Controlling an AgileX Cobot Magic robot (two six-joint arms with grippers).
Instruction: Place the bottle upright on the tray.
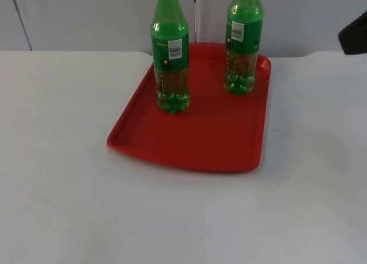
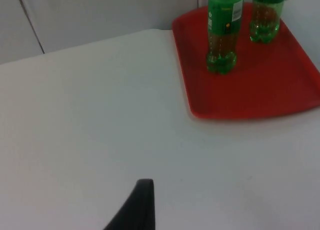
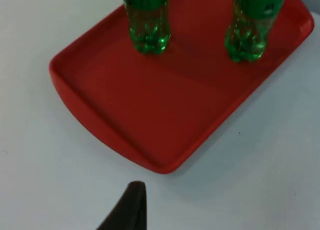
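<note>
The red rectangular plastic tray [image 1: 200, 143] is looking smooth with a dull sheen. Both green translucent plastic bottles [image 1: 171, 60] [image 1: 243, 43] are gleaming glossily, wearing paper-like labels. The white table top [image 1: 57, 160] is appearing matt.

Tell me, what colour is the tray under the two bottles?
The tray is plain red, clearest in the top view.

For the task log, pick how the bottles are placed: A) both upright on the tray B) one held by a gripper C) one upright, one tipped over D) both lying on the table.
A: the left bottle and right bottle both stand upright on the red tray.
</note>
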